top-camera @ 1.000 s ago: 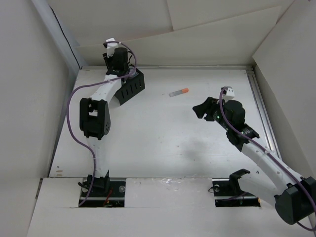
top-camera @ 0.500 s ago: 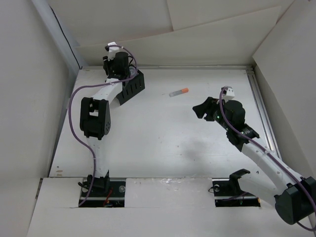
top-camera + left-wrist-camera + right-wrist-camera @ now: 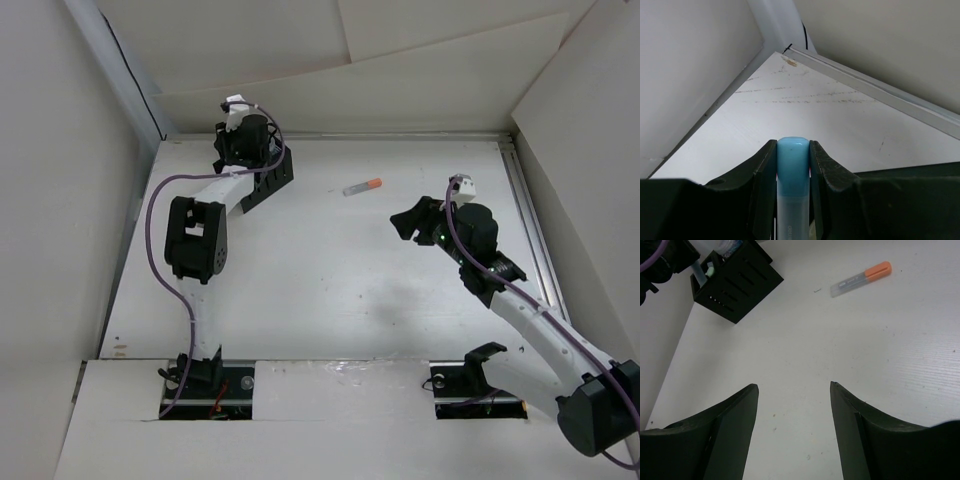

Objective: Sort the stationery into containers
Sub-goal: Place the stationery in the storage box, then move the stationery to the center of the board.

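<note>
The left gripper is clamped on a blue stick, right at the organiser near the table's 11 o'clock. The right gripper hangs wide and holds nothing, around 3 o'clock. A grey stick lies alone toward 12 o'clock.

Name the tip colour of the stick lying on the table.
Orange tip; clearest in right wrist view.

Left jaws clamped, right jaws spread
</note>
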